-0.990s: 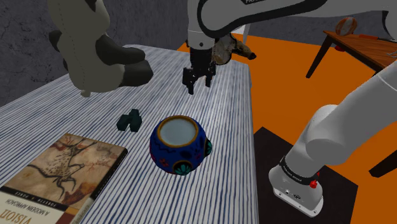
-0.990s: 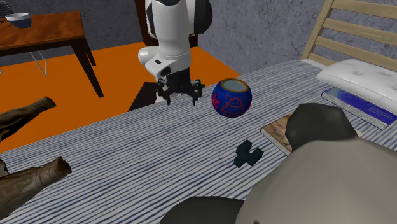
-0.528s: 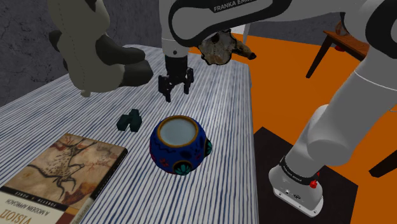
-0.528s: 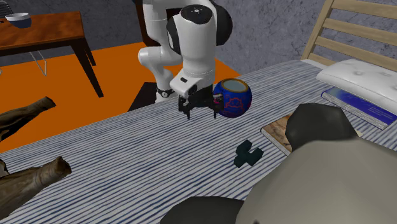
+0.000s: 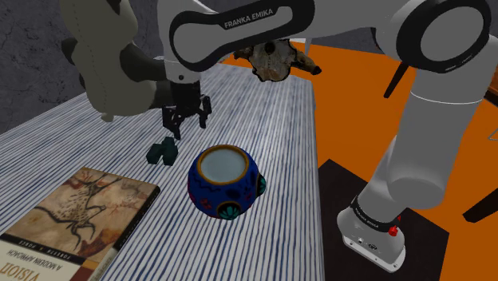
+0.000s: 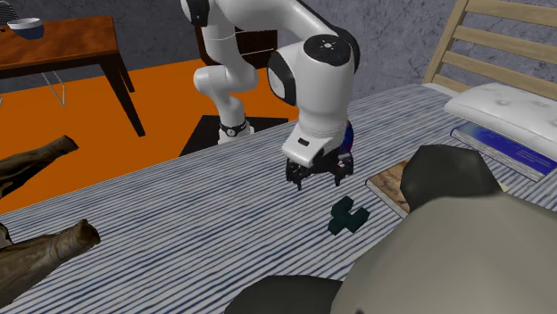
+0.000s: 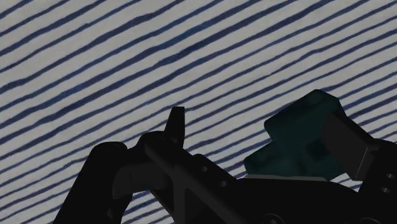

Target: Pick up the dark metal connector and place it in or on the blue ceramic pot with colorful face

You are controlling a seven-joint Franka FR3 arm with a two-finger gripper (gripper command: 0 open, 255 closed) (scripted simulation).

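Note:
The dark teal connector [image 5: 162, 151] lies on the blue-and-white striped surface [image 5: 271, 128], to the shoulder view's left of the pot. The blue pot [image 5: 223, 182] with coloured face markings stands upright, its pale inside showing. My gripper [image 5: 186, 126] hangs open just above the surface, a little beyond the connector and apart from it. In the second exterior view the gripper [image 6: 317, 181] hovers behind the connector [image 6: 348, 215], and the arm hides most of the pot [image 6: 347, 138]. From the wrist, the connector [image 7: 305, 137] sits between the fingers of the gripper [image 7: 273, 130], close to one finger, untouched.
A book [image 5: 76, 219] lies at the near left of the shoulder view. A large grey plush toy [image 5: 112, 64] looms at the back left, close to the arm. A brown lumpy object [image 5: 275, 60] sits at the far end. The surface's edge [image 5: 315, 160] drops to an orange floor.
The gripper has swept from beyond the pot toward the shoulder view's left and lower, arriving just behind the connector. It stays open. Connector and pot have not moved.

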